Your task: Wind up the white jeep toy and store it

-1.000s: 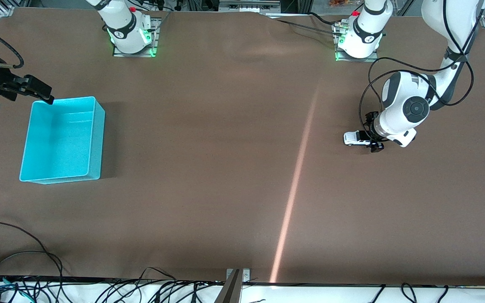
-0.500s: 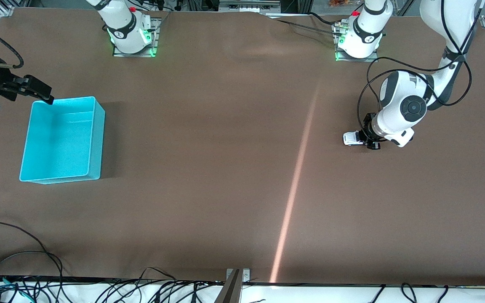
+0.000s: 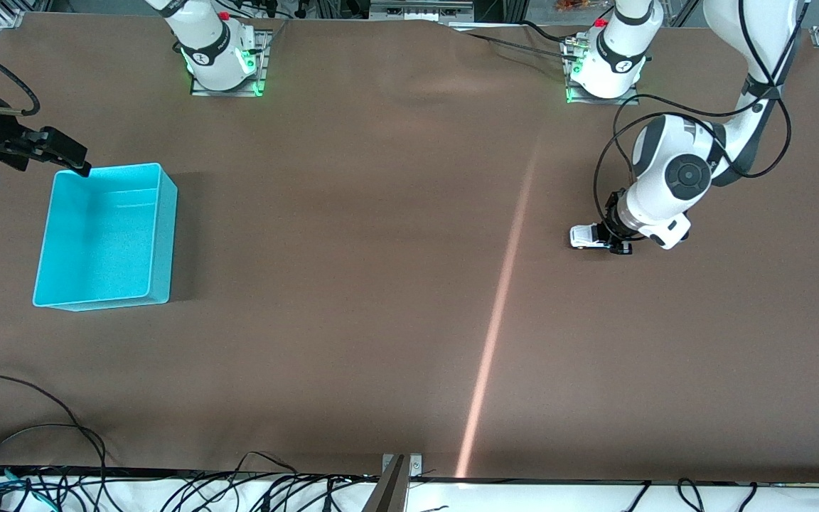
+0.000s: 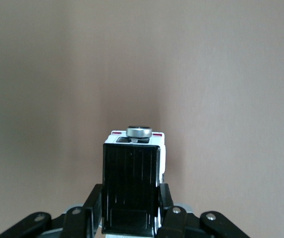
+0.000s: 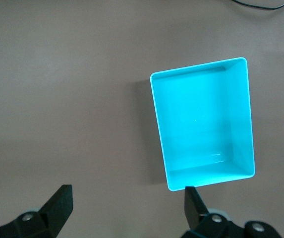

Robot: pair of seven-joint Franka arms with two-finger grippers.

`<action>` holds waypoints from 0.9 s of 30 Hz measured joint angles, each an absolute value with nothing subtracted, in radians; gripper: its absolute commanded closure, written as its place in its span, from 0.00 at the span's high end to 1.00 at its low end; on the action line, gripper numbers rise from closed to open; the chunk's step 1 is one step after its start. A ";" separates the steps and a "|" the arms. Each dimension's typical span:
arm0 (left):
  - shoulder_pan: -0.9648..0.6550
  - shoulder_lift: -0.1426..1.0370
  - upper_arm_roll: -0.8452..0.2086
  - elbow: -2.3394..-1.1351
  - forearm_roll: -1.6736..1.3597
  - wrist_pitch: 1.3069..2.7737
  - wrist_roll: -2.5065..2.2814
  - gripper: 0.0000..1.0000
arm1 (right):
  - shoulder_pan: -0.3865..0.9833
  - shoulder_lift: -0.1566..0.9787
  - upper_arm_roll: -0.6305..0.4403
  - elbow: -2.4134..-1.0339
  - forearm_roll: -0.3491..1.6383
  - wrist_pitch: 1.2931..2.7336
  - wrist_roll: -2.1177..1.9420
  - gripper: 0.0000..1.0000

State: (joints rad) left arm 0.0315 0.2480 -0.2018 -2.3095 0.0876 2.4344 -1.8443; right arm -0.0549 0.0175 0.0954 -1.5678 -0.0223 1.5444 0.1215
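- Brown table point(image 3: 381, 213) carries 2 things: a toy car and a bin.
- White jeep toy point(image 3: 584, 237) sits on the table toward the left arm's end, about midway between the base edge and the camera edge, wheels down.
- Left gripper point(image 3: 614, 239) is clamped on the jeep's black rear; in the left wrist view its fingers point(image 4: 93, 208) press both sides of the black body point(image 4: 132, 191).
- Cyan bin point(image 3: 164, 235) stands well apart from the jeep, toward the right arm's end, nothing in it.
- Right gripper point(image 3: 61, 153) waits above the bin's corner nearest the bases, its fingers point(image 5: 60, 203) spread wide, holding nothing.
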 measured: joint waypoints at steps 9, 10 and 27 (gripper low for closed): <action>0.021 0.249 -0.264 -2.312 0.088 2.435 -1.898 0.19 | -0.055 0.018 0.095 -1.568 -0.022 1.544 0.121 1.00; 0.021 0.250 -0.269 -2.314 0.088 2.439 -1.906 0.19 | -0.055 0.018 0.095 -1.568 -0.022 1.544 0.121 1.00; 0.020 0.303 -0.299 -2.324 0.169 2.507 -2.045 0.19 | -0.058 0.019 0.095 -1.568 -0.022 1.545 0.121 1.00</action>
State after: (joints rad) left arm 0.0200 0.3029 -0.2991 -2.3244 0.1688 2.5067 -2.0455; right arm -0.0579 0.0191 0.0950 -1.5678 -0.0223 1.5445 0.1215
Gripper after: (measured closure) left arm 0.511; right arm 0.000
